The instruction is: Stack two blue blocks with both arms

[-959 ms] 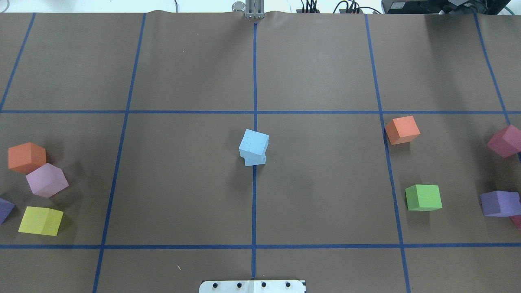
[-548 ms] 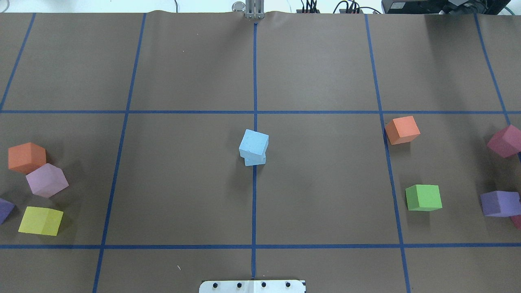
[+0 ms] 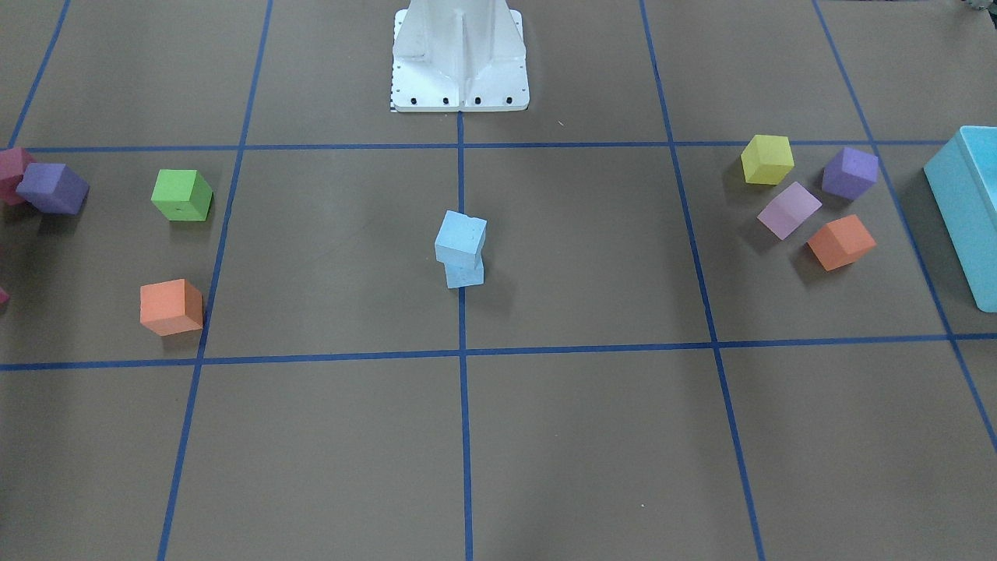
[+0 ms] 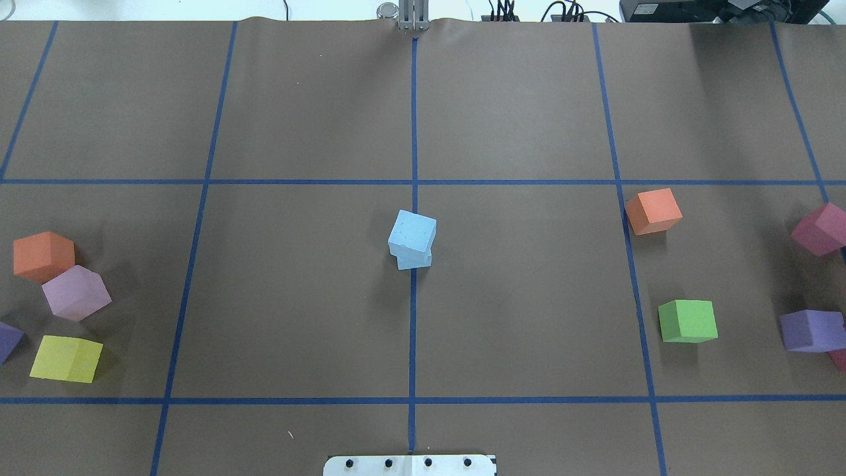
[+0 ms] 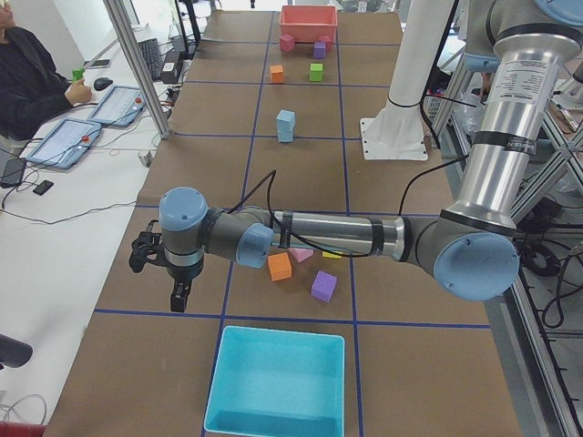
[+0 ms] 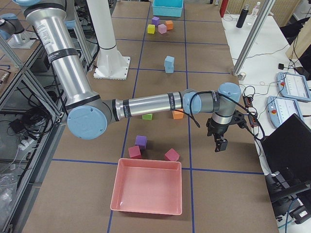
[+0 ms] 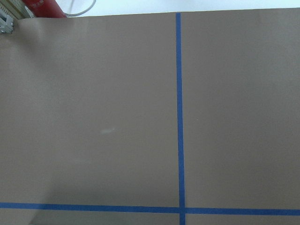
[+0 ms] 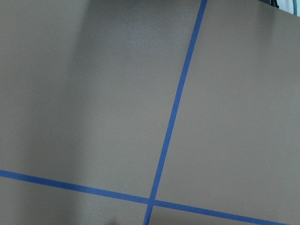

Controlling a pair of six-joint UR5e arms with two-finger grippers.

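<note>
Two pale sky-blue blocks stand stacked at the table's centre on the blue tape line. The upper block (image 4: 412, 233) sits twisted on the lower block (image 4: 415, 262). The stack also shows in the front view (image 3: 460, 238) and in both side views (image 5: 285, 125) (image 6: 169, 63). No gripper touches it. My left gripper (image 5: 178, 296) hangs over the table far from the stack, near the operators' edge. My right gripper (image 6: 219, 144) does the same at the other end. I cannot tell whether either is open or shut. The wrist views show mostly brown paper and tape lines.
Orange (image 4: 43, 256), lilac (image 4: 76, 293) and yellow (image 4: 66, 358) cubes lie at the left; orange (image 4: 653, 211), green (image 4: 688, 320), purple (image 4: 811, 330) and maroon (image 4: 821, 229) cubes at the right. A turquoise box (image 5: 278, 382) and a pink tray (image 6: 147, 187) stand at the table's ends. An operator (image 5: 27, 77) sits nearby.
</note>
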